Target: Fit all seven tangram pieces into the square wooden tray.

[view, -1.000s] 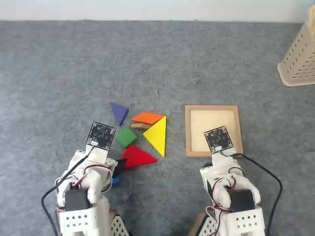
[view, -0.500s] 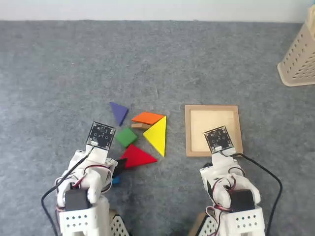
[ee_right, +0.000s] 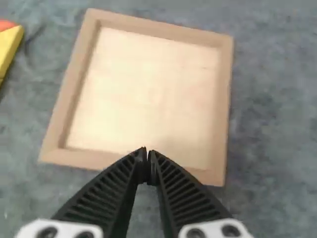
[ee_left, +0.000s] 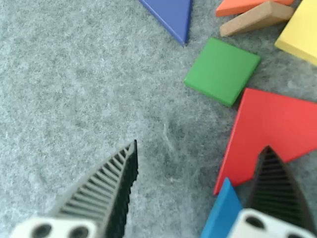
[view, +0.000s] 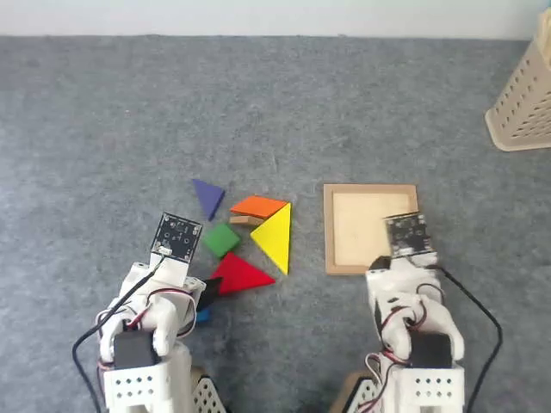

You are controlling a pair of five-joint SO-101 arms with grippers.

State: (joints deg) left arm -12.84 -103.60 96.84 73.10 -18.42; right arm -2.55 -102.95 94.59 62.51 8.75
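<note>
Over grey carpet (view: 344,103), left gripper (ee_left: 200,146) is gaping empty, likely for red triangle (ee_left: 277,129); right gripper (ee_right: 147,151) is hanging pinched, empty, above tray (ee_right: 74,84).

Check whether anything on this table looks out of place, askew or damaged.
Nothing stands out. The tray sits flat and undamaged on the carpet. The pieces lie loose in a cluster beside it, none inside yet.
</note>
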